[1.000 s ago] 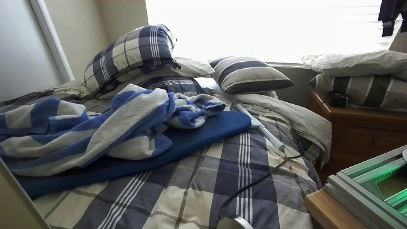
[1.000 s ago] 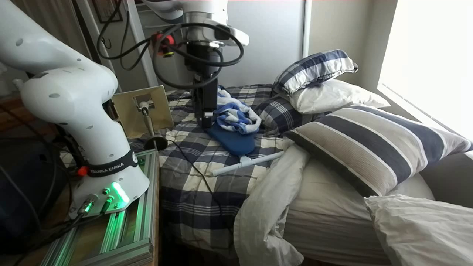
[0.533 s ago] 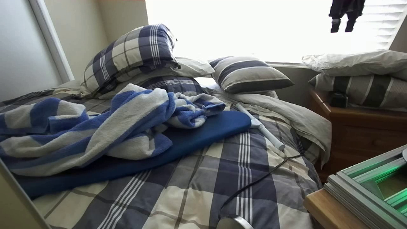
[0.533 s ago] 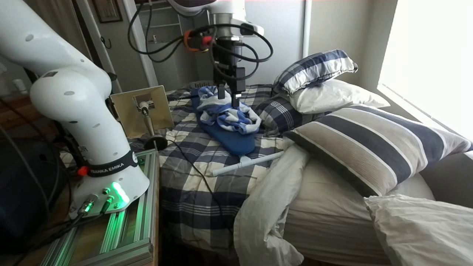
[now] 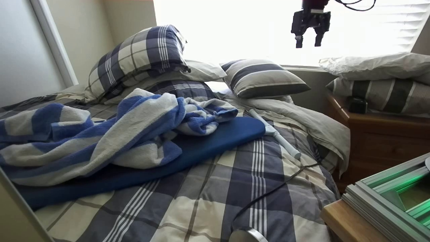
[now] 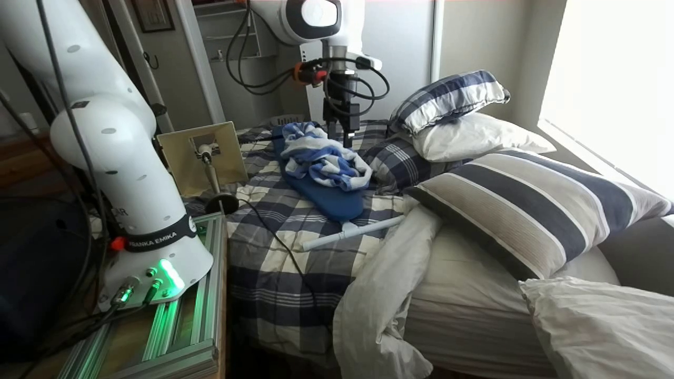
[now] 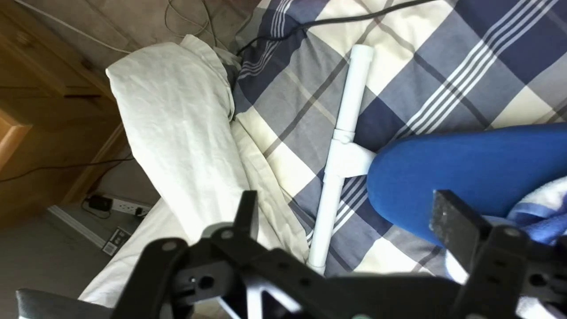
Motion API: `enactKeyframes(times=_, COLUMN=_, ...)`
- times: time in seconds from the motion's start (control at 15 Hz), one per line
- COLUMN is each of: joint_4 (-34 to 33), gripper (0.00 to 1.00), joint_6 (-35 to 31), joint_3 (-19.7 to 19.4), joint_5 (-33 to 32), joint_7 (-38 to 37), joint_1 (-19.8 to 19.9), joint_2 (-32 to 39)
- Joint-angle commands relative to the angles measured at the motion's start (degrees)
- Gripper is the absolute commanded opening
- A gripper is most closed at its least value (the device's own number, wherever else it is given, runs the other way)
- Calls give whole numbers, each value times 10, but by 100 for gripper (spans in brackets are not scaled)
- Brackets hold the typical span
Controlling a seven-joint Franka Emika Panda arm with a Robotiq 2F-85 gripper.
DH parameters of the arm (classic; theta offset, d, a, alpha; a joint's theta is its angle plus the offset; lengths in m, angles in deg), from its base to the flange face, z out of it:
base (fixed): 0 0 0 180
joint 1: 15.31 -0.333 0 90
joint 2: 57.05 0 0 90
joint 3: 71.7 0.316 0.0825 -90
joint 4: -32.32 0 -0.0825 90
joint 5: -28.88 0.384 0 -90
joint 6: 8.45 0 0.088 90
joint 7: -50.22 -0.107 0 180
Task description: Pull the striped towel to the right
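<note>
The blue-and-white striped towel (image 5: 134,134) lies crumpled on a blue ironing board (image 5: 231,134) on the bed. In an exterior view the towel (image 6: 321,155) covers the board's middle, and the board's rounded end (image 6: 337,202) is bare. My gripper (image 5: 308,46) is open and empty, pointing down, high in the air to the right of the towel in that view. It also shows against the towel's back edge in an exterior view (image 6: 340,142). In the wrist view, the gripper (image 7: 343,197) has its fingers wide apart. The towel (image 7: 542,204) shows only at the right edge, partly behind the right finger.
A white leg bar (image 7: 339,164) sticks out at the board's end. Pillows (image 5: 265,79) lie at the window side. A lamp (image 6: 205,158) stands near the arm's base, its dark cord (image 6: 274,231) crossing the checked bedspread (image 5: 208,188).
My gripper has moved left and a little lower in an exterior view, coming in from the top right edge. In an exterior view it has moved right and away. The towel has not moved.
</note>
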State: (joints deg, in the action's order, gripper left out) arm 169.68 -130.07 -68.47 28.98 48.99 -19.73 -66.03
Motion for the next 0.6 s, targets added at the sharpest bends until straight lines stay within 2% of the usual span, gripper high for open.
enactKeyframes(times=0.0, joint_4=-55, gripper=100, joint_6=12, joint_3=23, joint_5=-15, joint_7=5, joint_1=-12, joint_2=56)
enactKeyframes(times=0.07, joint_4=-22, gripper=100, joint_6=1, joint_3=18, joint_5=-3, joint_7=-5, joint_1=-5, joint_2=26)
enactKeyframes(times=0.53, joint_4=-26, gripper=100, joint_6=1, joint_3=20, joint_5=-3, joint_7=-7, joint_1=-6, joint_2=34)
